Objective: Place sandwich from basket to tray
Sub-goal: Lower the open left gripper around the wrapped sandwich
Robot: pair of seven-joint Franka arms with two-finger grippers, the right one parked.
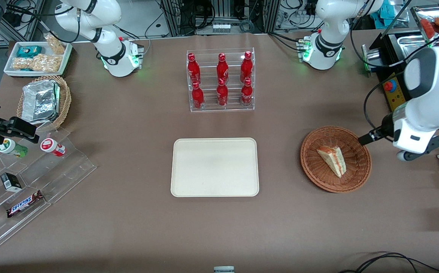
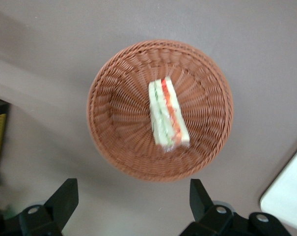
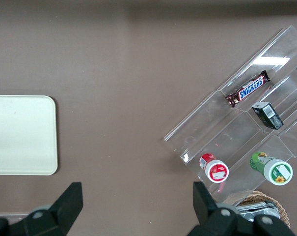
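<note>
Wicker basket (image 1: 336, 159) holds the sandwich (image 1: 332, 160), not yet lifted | gripper (image 2: 133, 206) above the basket, toward its edge, fingers apart, holding nothing | tray (image 1: 214, 167) beside the basket, bare | grasp, carry, release all remain

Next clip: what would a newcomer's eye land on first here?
Probably the sandwich, a pale wedge lying in the reddish-brown basket toward the working arm's end of the table. Beside it, mid-table, sits the cream tray with nothing on it, and farther from the front camera stands a clear rack of red bottles. The gripper hovers open above the basket, holding nothing.
</note>
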